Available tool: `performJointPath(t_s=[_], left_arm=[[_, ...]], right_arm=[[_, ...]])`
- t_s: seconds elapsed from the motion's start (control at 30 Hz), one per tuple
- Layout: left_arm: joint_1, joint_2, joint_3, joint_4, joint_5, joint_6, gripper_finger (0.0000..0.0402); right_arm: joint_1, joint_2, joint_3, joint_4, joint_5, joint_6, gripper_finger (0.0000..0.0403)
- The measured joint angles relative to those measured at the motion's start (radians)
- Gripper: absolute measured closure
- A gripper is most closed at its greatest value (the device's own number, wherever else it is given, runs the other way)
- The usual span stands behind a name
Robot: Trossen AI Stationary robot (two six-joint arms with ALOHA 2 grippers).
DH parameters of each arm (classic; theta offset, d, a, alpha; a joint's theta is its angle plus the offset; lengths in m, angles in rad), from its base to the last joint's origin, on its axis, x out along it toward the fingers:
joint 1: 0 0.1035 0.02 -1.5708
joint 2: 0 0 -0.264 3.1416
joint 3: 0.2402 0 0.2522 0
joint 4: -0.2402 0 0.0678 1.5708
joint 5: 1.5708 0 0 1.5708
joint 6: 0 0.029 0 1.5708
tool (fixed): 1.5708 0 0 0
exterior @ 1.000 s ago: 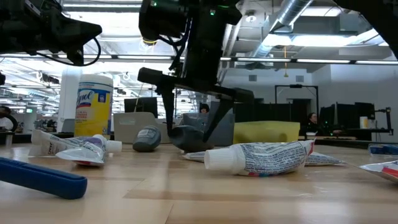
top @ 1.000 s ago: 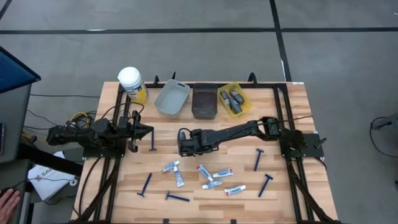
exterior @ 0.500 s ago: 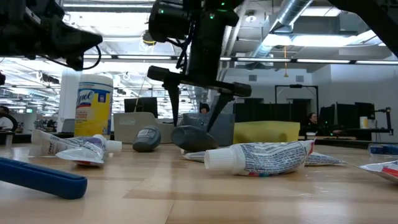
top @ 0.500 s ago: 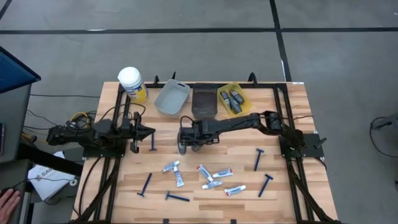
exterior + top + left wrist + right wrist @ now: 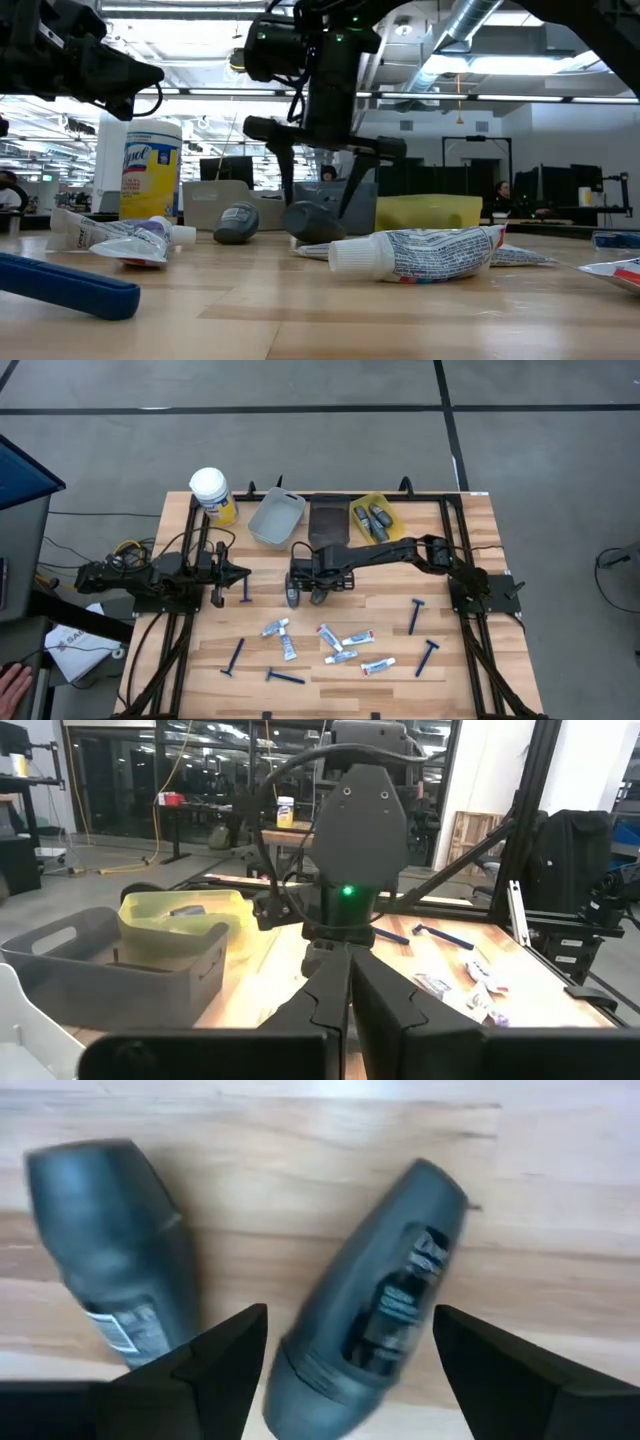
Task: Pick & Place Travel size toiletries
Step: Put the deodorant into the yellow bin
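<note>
Between my spread right gripper (image 5: 350, 1370) fingers lies one dark grey mini bottle (image 5: 385, 1305) flat on the wood, its long axis slanting across the gap, a second bottle (image 5: 110, 1245) just outside one finger (image 5: 215, 1355).

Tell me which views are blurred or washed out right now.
Right wrist view: the outer grey bottle is motion-smeared, the one between the fingers sharper. Low view: the near razor handle is out of focus, ceiling lights glare. Left wrist view: bright patch on the table.
</note>
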Motion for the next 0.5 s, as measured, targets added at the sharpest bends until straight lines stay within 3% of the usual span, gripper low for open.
performJointPath(t_s=[0.5], left_arm=[[0.0, 0.0, 0.0, -0.002, -0.001, 0.0, 0.0392]], right_arm=[[0.001, 0.0, -0.015, -0.045, 0.0, -0.012, 0.0127]])
